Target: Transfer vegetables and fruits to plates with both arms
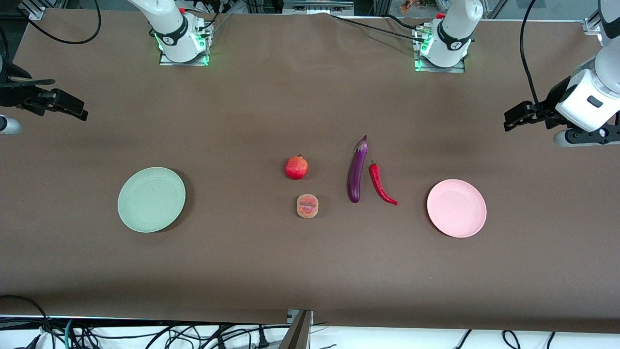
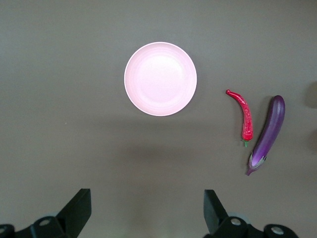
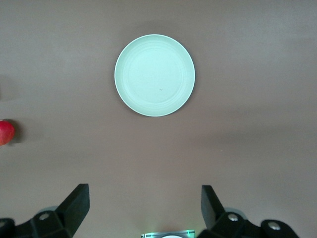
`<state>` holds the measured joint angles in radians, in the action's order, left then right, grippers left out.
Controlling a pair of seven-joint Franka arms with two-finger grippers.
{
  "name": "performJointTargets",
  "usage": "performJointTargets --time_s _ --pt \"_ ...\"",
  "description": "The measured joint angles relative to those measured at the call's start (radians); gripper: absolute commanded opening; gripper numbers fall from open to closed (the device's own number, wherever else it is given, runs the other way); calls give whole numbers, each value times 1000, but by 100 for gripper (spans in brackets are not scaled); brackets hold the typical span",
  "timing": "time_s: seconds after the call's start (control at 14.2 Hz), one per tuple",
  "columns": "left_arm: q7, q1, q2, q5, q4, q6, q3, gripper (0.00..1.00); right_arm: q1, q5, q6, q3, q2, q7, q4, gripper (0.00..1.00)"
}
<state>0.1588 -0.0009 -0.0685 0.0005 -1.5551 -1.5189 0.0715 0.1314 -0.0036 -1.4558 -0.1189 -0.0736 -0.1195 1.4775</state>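
Peach (image 1: pixel 307 206) lies on brown cloth-covered table (image 1: pixel 310 271), plates apart.

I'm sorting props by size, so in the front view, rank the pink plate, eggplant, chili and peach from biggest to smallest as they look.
1. Pink plate, the widest.
2. Eggplant, the longest, but slimmer.
3. Chili, shorter and thin.
4. Peach, the shortest across, though fuller than the chili, so these two are close.
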Motion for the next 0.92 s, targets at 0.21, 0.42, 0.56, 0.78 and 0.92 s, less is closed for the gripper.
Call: performJointTargets --time_s 0.21,0.42,0.56,0.78,0.92 --pt "0 1 -3 0 0 -1 -2 100 0 0 0 0 0 0 0 100" --pt "1 12 -5 0 0 -1 -6 100 0 0 0 0 0 0 0 100" --pt "1 13 -5 0 0 -1 -5 100 -1 0 -1 0 0 0 0 100" --pt "1 13 -5 0 0 -1 -4 100 -1 0 -1 0 0 0 0 100" --pt "1 13 -5 0 0 -1 -4 100 -1 0 -2 0 0 0 0 100"
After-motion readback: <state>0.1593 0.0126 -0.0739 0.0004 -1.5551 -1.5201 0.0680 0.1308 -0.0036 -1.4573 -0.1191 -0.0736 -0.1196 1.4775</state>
